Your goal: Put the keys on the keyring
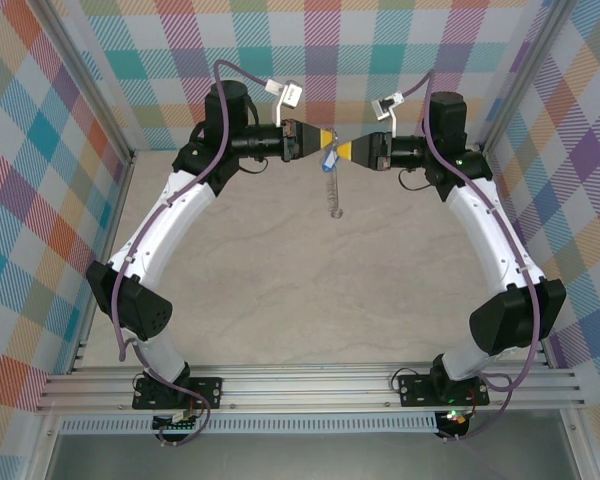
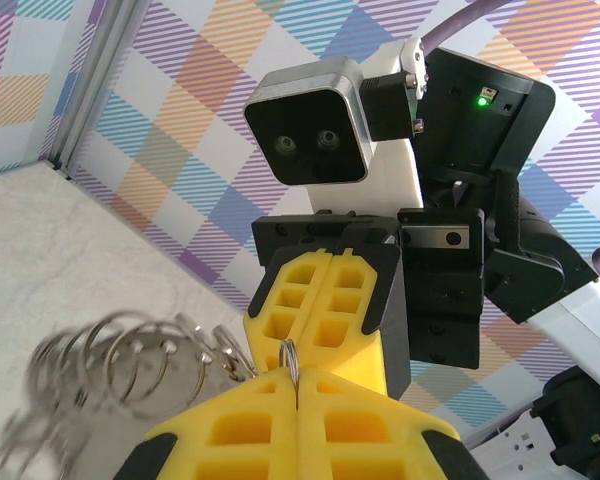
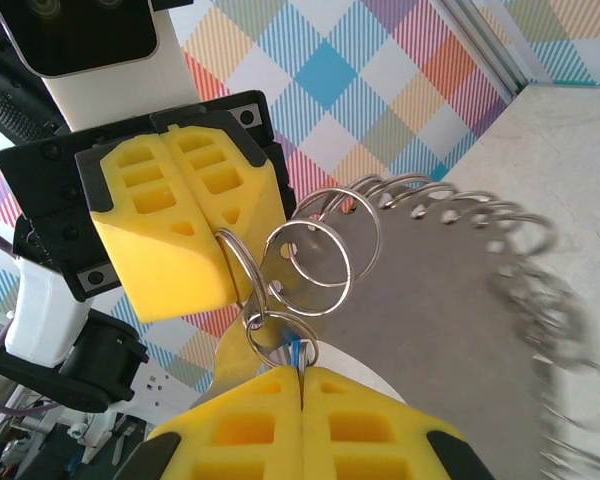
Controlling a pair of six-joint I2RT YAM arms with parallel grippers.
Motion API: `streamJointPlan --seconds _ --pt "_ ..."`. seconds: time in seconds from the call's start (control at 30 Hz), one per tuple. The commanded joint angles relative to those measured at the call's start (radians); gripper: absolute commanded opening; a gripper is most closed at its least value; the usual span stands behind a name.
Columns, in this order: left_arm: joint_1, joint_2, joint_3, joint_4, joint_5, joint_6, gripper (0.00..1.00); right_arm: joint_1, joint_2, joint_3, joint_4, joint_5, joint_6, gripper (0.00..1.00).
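Note:
High over the table my two grippers meet tip to tip. The left gripper is shut on a thin steel ring of the keyring, whose many small loops sit in holes along the edge of a flat grey plate. The right gripper is shut on the keys: a small split ring with a sliver of blue tag shows between its yellow fingertips. That small ring is interlinked with the held ring. The key blade is hidden.
The marble-pattern tabletop lies below, walled by plaid panels on three sides. An aluminium rail with both arm bases runs along the near edge.

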Motion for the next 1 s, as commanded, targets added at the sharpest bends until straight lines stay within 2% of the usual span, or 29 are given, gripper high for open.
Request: streamJointPlan --seconds 0.0,0.53,0.57,0.7,0.73,0.97 --pt "-0.007 -0.017 0.027 0.096 0.021 -0.021 0.0 0.009 -0.014 0.009 -0.01 -0.029 -0.012 0.0" --pt "-0.009 -0.02 -0.001 0.146 0.014 -0.05 0.0 0.055 0.037 0.076 -0.052 -0.027 -0.028 0.0" --pt "-0.009 -0.022 -0.003 0.153 0.012 -0.054 0.0 0.055 0.037 0.08 -0.069 -0.02 -0.038 0.05" --pt "-0.008 -0.022 -0.01 0.182 0.004 -0.073 0.0 0.052 0.016 0.061 -0.1 0.02 -0.053 0.38" --pt "-0.01 -0.022 -0.01 0.19 0.002 -0.077 0.0 0.051 0.006 0.052 -0.1 0.03 -0.054 0.43" --pt "-0.009 -0.018 -0.003 0.236 0.001 -0.108 0.0 0.001 -0.096 -0.028 -0.072 0.05 -0.025 0.54"
